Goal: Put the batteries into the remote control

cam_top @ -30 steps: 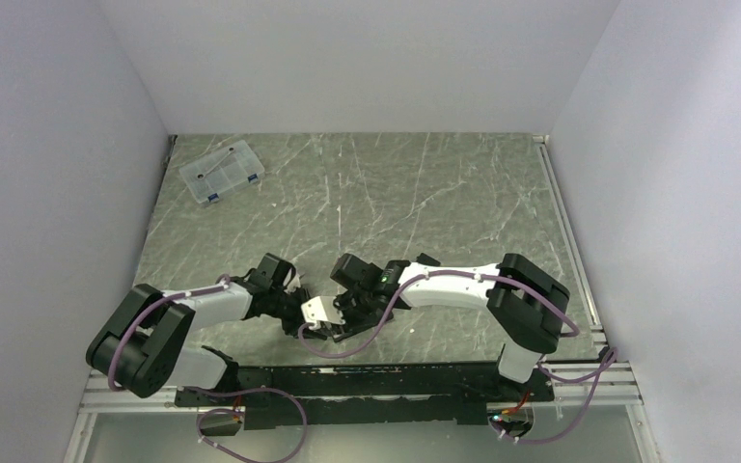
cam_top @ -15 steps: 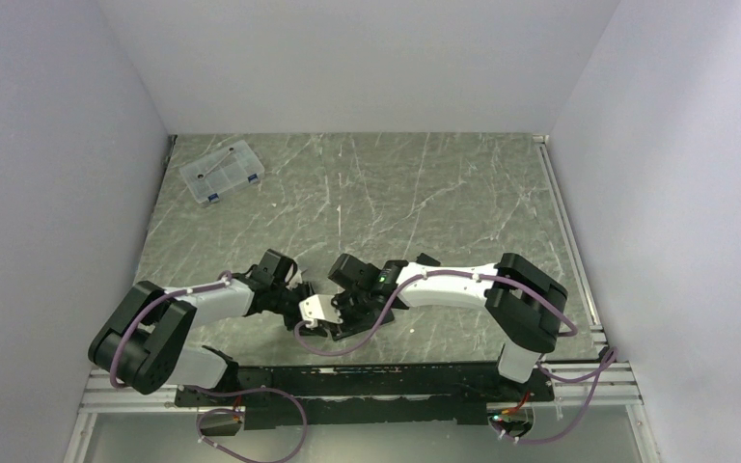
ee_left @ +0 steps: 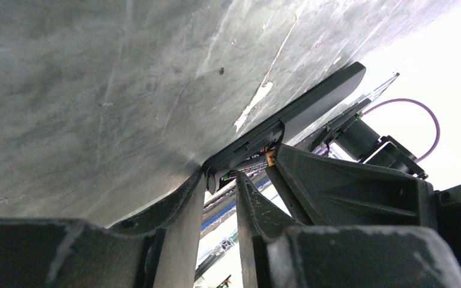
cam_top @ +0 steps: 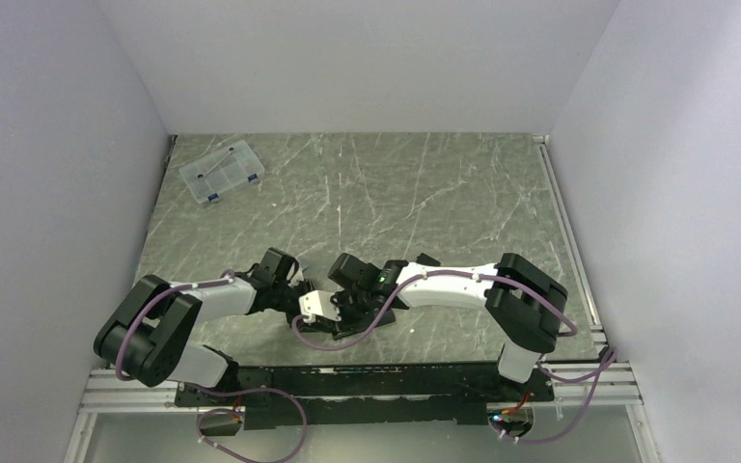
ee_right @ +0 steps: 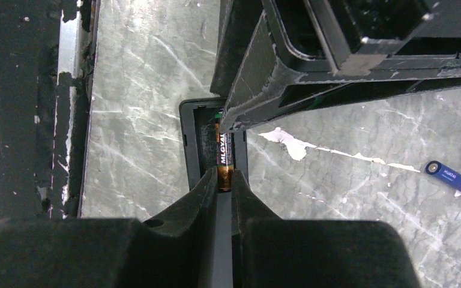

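Note:
The remote control (ee_left: 312, 105) is a slim black bar lying flat on the table, its battery compartment (ee_right: 207, 144) open. A dark battery with a gold end (ee_right: 224, 157) lies in that compartment. My right gripper (ee_right: 224, 175) is shut on its gold end. My left gripper (ee_left: 219, 180) meets it from the other side. The left jaws stand a little apart, astride the remote's end wall and the battery's other tip; whether they pinch is unclear. A battery with a blue band (ee_right: 454, 178) lies loose on the table to the right.
A clear plastic compartment box (cam_top: 222, 172) sits at the far left of the marble table (cam_top: 425, 203). Both arms (cam_top: 444, 282) crowd together near the front edge, just beyond the black base rail (cam_top: 367, 378). White walls close in the table on three sides.
Both grippers, with the remote between them, have barely moved. The left arm's elbow has swung a little forward.

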Motion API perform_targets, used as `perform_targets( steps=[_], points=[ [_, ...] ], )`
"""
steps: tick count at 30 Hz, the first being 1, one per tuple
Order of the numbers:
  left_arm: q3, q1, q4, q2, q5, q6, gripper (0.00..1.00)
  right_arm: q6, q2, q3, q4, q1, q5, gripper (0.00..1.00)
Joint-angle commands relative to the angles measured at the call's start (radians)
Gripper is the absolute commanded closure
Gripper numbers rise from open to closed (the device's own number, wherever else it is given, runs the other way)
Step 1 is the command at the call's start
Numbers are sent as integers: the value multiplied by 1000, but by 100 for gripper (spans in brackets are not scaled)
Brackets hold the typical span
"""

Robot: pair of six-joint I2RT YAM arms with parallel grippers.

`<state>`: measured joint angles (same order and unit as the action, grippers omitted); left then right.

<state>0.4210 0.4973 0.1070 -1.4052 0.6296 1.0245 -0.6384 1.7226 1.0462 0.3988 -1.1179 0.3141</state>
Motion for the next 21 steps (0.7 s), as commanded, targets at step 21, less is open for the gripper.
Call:
perform_targets(
  steps=[21],
  points=[
    [-33,18,-99,-50,-1,28,72,151,18,-18,-145,-16,-33,100]
  ],
)
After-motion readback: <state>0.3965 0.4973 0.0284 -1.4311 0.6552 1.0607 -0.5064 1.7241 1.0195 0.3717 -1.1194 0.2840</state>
